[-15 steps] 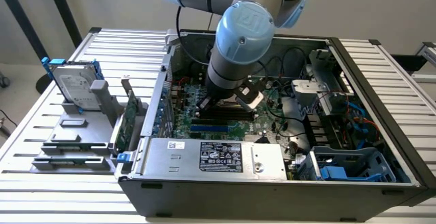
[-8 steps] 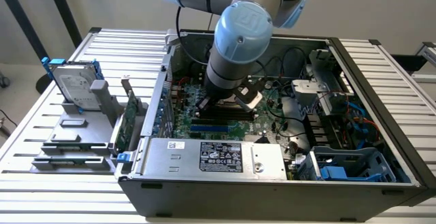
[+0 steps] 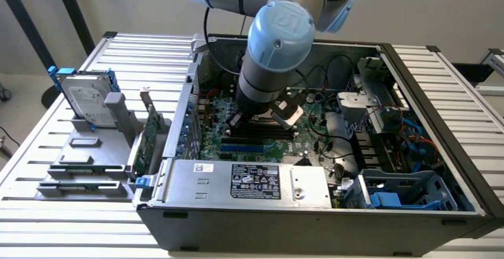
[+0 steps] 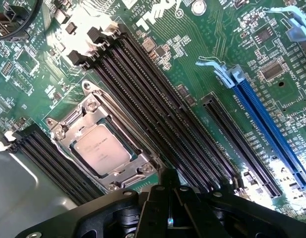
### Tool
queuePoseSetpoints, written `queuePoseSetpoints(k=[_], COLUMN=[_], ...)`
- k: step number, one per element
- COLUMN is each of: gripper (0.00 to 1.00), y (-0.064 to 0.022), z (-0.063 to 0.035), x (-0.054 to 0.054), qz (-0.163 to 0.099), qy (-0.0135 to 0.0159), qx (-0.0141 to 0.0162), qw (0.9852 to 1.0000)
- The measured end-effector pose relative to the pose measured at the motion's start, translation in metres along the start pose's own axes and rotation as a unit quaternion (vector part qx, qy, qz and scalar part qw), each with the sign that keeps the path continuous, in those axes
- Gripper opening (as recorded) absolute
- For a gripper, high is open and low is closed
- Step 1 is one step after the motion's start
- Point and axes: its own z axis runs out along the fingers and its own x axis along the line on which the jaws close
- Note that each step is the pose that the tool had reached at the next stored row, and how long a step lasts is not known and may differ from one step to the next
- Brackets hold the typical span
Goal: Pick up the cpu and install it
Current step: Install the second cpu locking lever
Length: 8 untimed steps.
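Over at the exterior view's left, well apart from the jaws, a hard drive [image 3: 85, 101] with blue rails is standing in a grey rack [image 3: 88, 164] on the slatted counter [image 3: 47, 212], and a green circuit card [image 3: 146, 138] is leaning upright just outside the wall of the open computer case [image 3: 315, 223]. Moving rightward, the robot arm [image 3: 272, 52] is reaching down into the case and hovering over the green motherboard [image 4: 192, 54], blocking the exterior view of the board beneath it. The jaws [image 4: 168, 218] are sitting pressed together, gripping nothing. In the wrist view the cpu [image 4: 101, 148] is lying flat in its metal socket frame [image 4: 68, 126], just ahead of the jaws and not touching them. Black memory slots [image 4: 157, 109] are running along both sides of the socket, close beside the jaws. Further right, a long blue expansion slot [image 4: 269, 131] and bundled cables [image 3: 354, 135] are crowding the case.
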Motion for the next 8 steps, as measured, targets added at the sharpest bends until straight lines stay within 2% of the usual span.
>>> queuePoseSetpoints(k=[8], gripper=[0.11], y=[-0.0054], z=[-0.0069], x=[0.0034], qz=[-0.001], qy=[-0.0008], qx=[0.0005], qw=[1.0000])
